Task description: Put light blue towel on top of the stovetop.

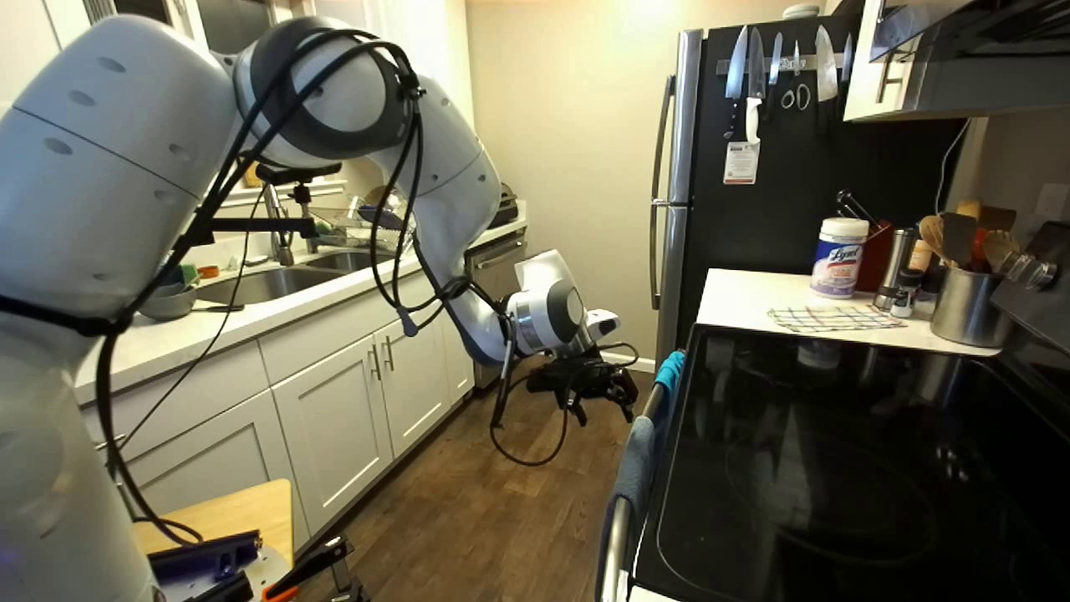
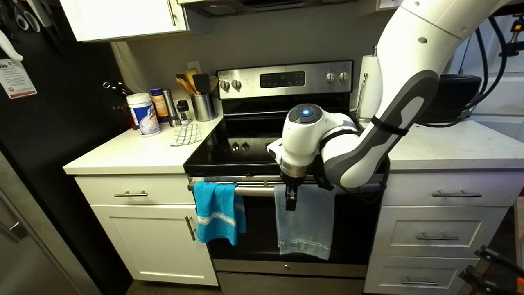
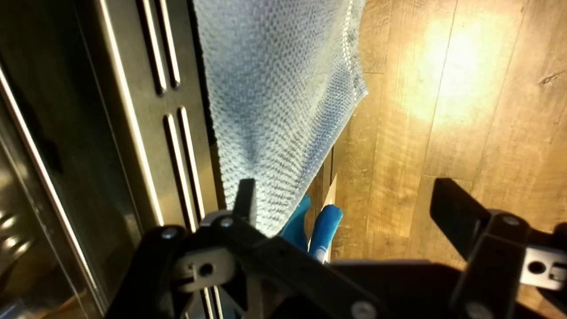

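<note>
The light blue towel [image 2: 307, 221] hangs limp over the oven door handle, with its lower hem loose. In the wrist view the same towel [image 3: 274, 88] fills the upper middle. Above it lies the glossy black stovetop [image 1: 794, 468], partly hidden behind the arm in an exterior view [image 2: 221, 147]. My gripper [image 2: 291, 203] points down in front of the towel's upper left part. Its fingers [image 3: 246, 199] stand wide apart with nothing held between them. One finger overlaps the towel in the wrist view; whether it touches, I cannot tell.
A bright turquoise towel [image 2: 215, 213] with a white stripe hangs on the same handle [image 2: 256, 191]. Beside the stove, a counter [image 2: 123, 151] bears a wipes tub [image 2: 144, 114], a checkered cloth [image 2: 186, 135] and a utensil holder [image 2: 204, 107]. Wooden floor [image 1: 501, 518] lies below.
</note>
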`<action>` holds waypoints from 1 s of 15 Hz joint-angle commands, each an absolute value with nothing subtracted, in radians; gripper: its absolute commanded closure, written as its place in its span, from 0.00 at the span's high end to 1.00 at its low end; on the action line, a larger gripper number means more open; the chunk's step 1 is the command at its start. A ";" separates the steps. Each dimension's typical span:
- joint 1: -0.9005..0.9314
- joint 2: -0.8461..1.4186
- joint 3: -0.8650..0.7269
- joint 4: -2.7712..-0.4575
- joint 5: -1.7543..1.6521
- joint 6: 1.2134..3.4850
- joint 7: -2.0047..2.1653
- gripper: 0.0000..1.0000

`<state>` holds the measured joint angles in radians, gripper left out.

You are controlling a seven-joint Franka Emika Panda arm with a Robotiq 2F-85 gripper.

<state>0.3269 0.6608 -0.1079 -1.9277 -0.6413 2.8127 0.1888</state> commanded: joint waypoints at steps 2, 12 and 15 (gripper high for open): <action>0.279 0.588 -0.102 -2.052 -0.620 2.875 0.110 1.00; 0.278 0.589 -0.160 -2.081 -0.642 2.868 0.122 1.00; 0.274 0.596 -0.165 -2.075 -0.637 2.871 0.123 1.00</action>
<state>0.2840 0.6086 -0.1595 -2.0519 -0.6378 2.8488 0.1572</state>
